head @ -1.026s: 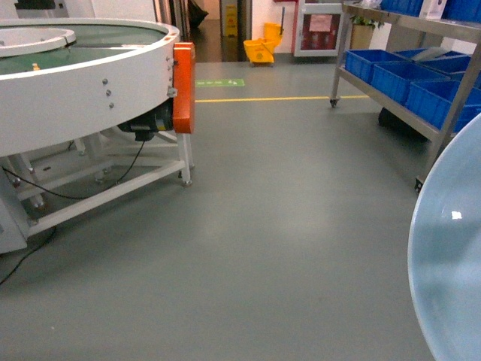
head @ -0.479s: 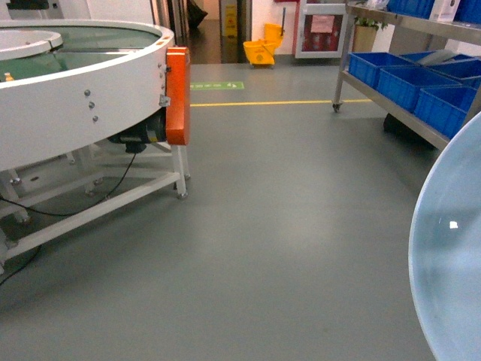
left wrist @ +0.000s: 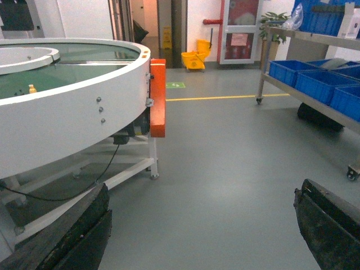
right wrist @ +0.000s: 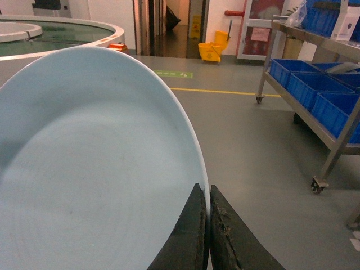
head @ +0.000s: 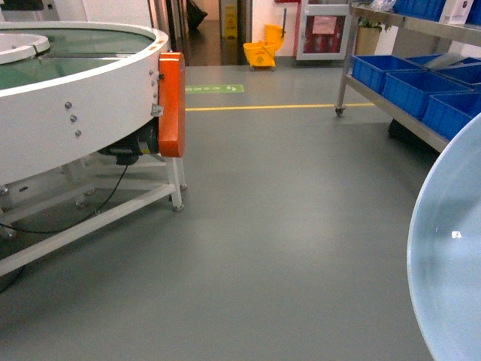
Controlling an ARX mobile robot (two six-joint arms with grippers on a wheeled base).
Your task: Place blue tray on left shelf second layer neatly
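The blue tray point(head: 451, 263) is a pale sky-blue round dish, held on edge at the far right of the head view. It fills the left half of the right wrist view point(right wrist: 95, 169). My right gripper point(right wrist: 208, 194) is shut on the tray's rim, one finger on each side. My left gripper point(left wrist: 202, 188) is open, its dark fingers point(left wrist: 73, 233) wide apart over bare floor and holding nothing. A metal shelf rack point(head: 391, 113) with bright-blue crates point(head: 402, 83) stands at the right. I cannot tell whether it is the left shelf.
A big round white conveyor table point(head: 75, 113) with an orange panel point(head: 171, 105) stands at the left, with black cables point(head: 105, 199) trailing under its frame. A yellow mop bucket point(head: 263, 51) sits by the far doorway. A yellow line point(head: 263, 107) crosses the grey floor.
The head view has advanced: the round table has slid left and grown larger, and the shelf rack has drifted right. The blue tray keeps its place at the right edge.
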